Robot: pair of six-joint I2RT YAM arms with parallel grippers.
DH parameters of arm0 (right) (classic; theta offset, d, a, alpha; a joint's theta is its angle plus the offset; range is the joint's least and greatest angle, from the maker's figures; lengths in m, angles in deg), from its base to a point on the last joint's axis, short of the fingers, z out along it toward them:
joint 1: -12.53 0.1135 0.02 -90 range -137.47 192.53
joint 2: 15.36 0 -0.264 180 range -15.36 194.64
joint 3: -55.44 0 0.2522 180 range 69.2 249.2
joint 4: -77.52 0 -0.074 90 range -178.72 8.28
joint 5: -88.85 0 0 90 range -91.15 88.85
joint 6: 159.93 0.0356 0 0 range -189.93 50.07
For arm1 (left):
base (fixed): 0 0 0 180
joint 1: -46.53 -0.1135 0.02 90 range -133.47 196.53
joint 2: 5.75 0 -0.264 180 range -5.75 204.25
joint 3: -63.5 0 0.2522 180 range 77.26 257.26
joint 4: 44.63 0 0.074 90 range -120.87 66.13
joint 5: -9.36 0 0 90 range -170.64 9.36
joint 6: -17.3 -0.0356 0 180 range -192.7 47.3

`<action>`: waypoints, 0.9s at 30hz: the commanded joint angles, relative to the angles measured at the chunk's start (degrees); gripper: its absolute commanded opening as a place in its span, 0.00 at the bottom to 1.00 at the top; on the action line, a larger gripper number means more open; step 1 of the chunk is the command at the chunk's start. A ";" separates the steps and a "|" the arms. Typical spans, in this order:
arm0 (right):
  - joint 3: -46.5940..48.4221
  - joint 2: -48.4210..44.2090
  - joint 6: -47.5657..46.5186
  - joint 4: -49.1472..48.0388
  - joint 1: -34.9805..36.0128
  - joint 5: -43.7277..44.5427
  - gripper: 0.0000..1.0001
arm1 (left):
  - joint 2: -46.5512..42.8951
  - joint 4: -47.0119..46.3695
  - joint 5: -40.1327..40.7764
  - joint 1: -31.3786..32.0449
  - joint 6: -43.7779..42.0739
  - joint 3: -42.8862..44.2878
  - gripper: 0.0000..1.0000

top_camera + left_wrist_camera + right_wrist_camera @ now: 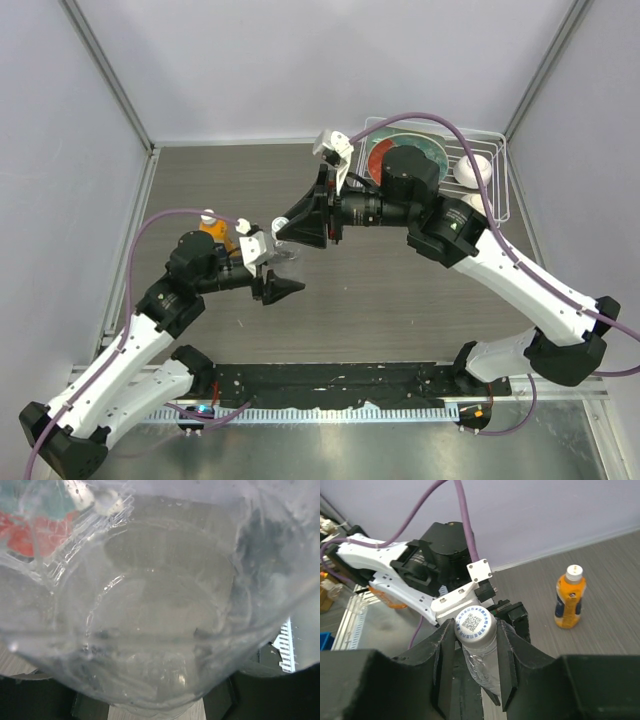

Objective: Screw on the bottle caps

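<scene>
The clear bottle [287,264] is held above the table's middle left. My left gripper [277,282] is shut on its body, and the bottle fills the left wrist view [160,610]. My right gripper [475,632] is shut on the white cap [473,623], which has blue print and sits on the bottle's neck, with one finger touching each side. In the top view my right gripper [284,233] is at the bottle's top. The orange bottle [569,602] stands upright with the cream cap [575,571] on it. It is behind my left wrist in the top view [219,233].
A white wire rack [500,185] stands at the back right. It holds a red-and-teal plate [378,158] and two white bowls [472,170]. Grey walls close in the table on the left, back and right. A black strip runs along the near edge.
</scene>
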 commanded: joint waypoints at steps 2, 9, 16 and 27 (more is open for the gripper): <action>-1.28 2.18 -2.36 3.03 2.33 13.59 0.10 | -0.10 -4.04 3.70 0.68 -2.11 0.26 0.00; -3.03 -3.00 -4.39 -1.35 2.51 16.67 0.61 | -0.45 -5.97 1.42 0.68 2.46 -1.15 0.01; -3.30 -3.01 -5.36 -3.03 2.51 15.98 0.61 | -0.27 -7.29 0.54 0.68 5.63 -1.33 0.01; 3.38 -6.79 -16.08 9.62 2.42 -1.16 0.78 | -0.36 -6.68 -16.40 0.68 8.70 -1.50 0.00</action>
